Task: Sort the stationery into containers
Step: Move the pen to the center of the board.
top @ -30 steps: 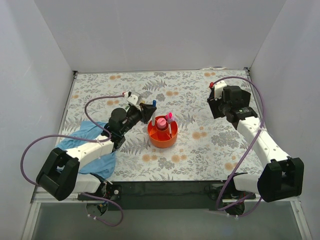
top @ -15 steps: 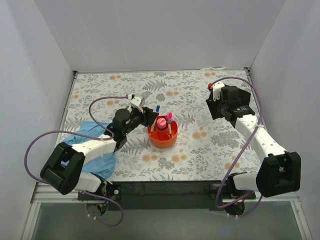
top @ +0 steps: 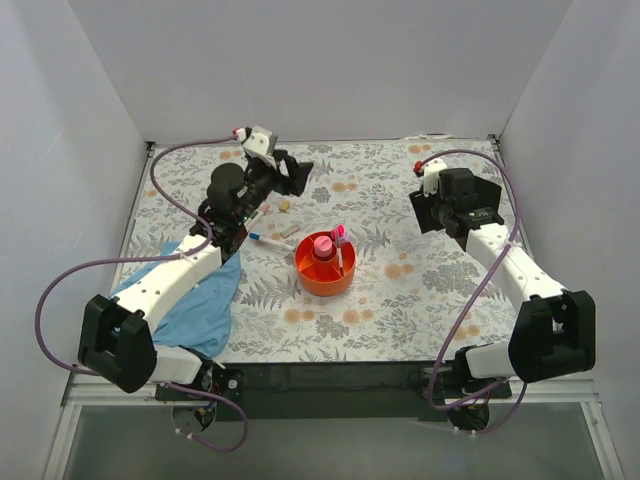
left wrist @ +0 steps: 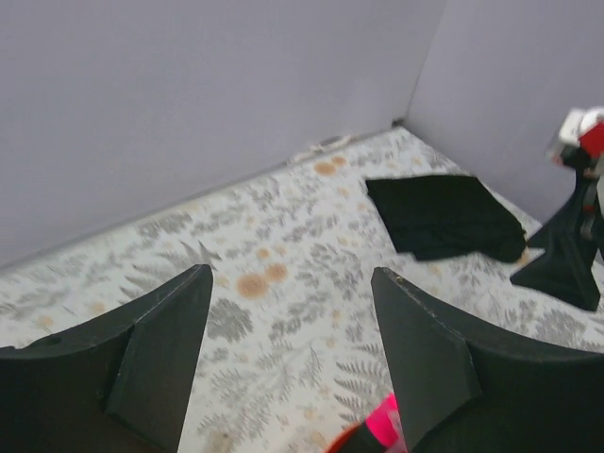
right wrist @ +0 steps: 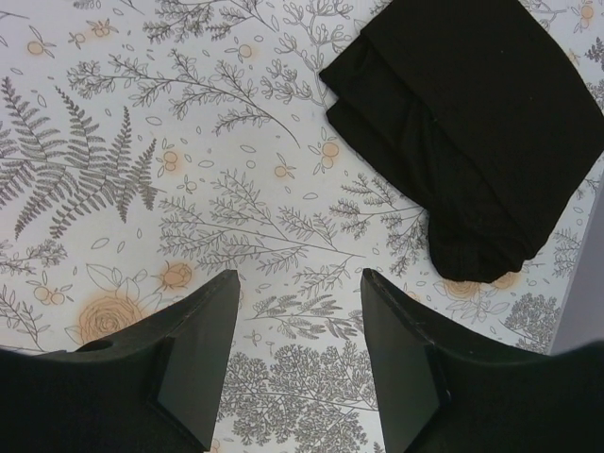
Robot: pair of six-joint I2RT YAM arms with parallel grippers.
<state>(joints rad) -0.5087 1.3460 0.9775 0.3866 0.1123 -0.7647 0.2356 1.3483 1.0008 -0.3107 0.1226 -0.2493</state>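
Note:
The round orange organizer (top: 323,268) stands mid-table, with pink pieces (top: 322,244) in its central cup, a pink highlighter (top: 339,233) and a white pen (top: 340,258) in its ring. A blue-capped white pen (top: 266,240) lies on the table to its left, and small tan blocks (top: 284,207) lie behind that pen. My left gripper (top: 299,175) (left wrist: 293,274) hangs raised behind the blocks, open and empty; the highlighter's pink tip (left wrist: 382,425) shows below it. Far right, my right gripper (top: 425,210) (right wrist: 300,274) is open and empty over the table.
A blue cloth (top: 195,300) lies at the near left under my left arm. A black cloth (right wrist: 472,123) (left wrist: 444,217) lies by my right gripper near the right wall. White walls close in the floral table (top: 400,300) on three sides.
My left arm lifted and swung back-left away from the organizer, and its jaws opened. The blue-capped pen it carried has left them. My right arm barely moved.

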